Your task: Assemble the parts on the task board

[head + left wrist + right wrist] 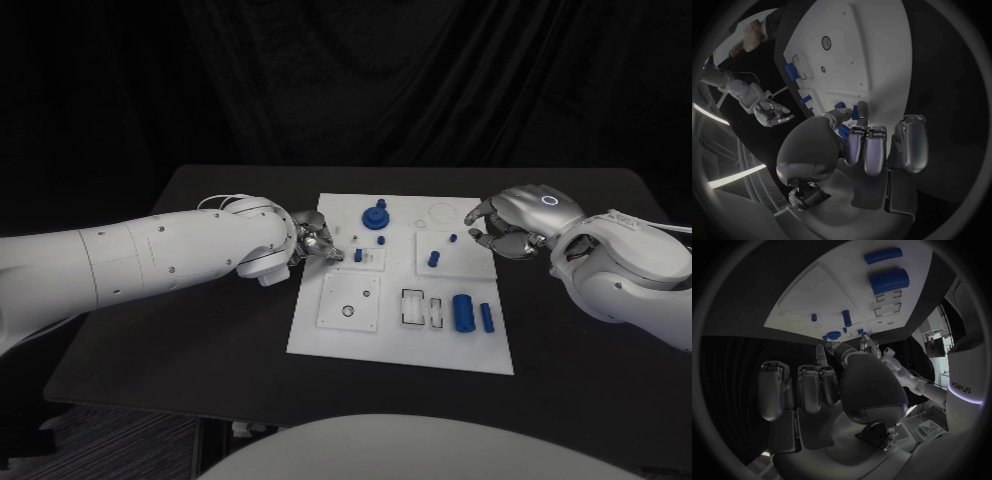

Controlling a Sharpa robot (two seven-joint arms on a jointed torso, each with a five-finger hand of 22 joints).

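A small blue peg [854,111] is pinched at the fingertips of the left hand [315,248], just over the left part of the task board [330,338], beside the pale seat plate [366,256] in which another small blue pin [358,255] is seen; in the left wrist view the peg is held between thumb and a finger while the other fingers are curled beside it. The step in hand is judged to be the seating of this peg in a hole there. It is best done with the peg kept upright, lowered slowly over the hole, and released only when it is felt to be seated; a tilted entry is likely to jam. Which hole is meant cannot be told. The right hand [513,224] is held at the board's far right edge with its fingers curled in; nothing is seen in them, though the fingertips are partly hidden. As for what is held in the board: a round blue knob [376,217] stands near the far edge, two short blue pegs [434,258] stand in the right square plate, and a large blue cylinder [463,312] and a slimmer blue rod [488,318] lie near the right edge, beside two rectangular slots [414,307] that appear unfilled. A round hole [348,311] in the near left plate also appears open.
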